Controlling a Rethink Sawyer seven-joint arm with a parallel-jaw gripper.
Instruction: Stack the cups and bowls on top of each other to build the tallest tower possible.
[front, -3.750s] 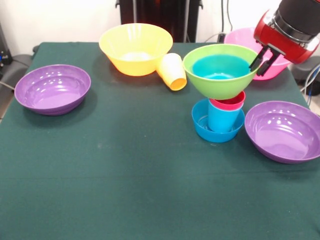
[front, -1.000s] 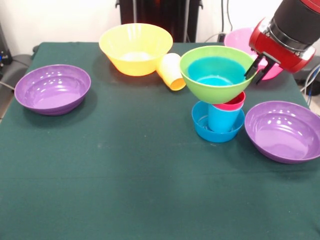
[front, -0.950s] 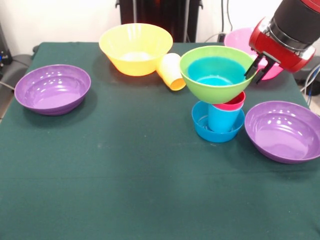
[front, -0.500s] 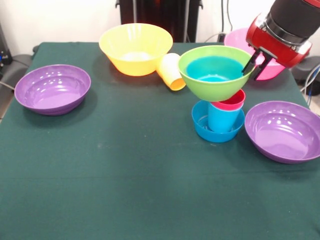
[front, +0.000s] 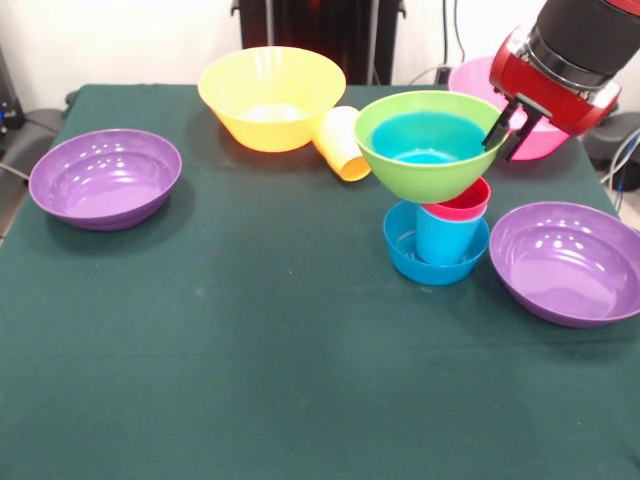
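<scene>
Green bowl (front: 432, 143) nudged off-centre on the tower
Pincer (front: 510, 124) grips its rim and has dragged it sideways off the red cup (front: 458, 204), risking a topple

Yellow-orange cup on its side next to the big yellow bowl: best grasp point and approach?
Judging from the front view alone: take the yellow-orange cup across its body, from straight above. It lies tipped over, closed end toward the camera, its mouth against the large orange-yellow bowl, so a rim pinch looks awkward. The sides clear of the bowl seem open for the fingers.
</scene>
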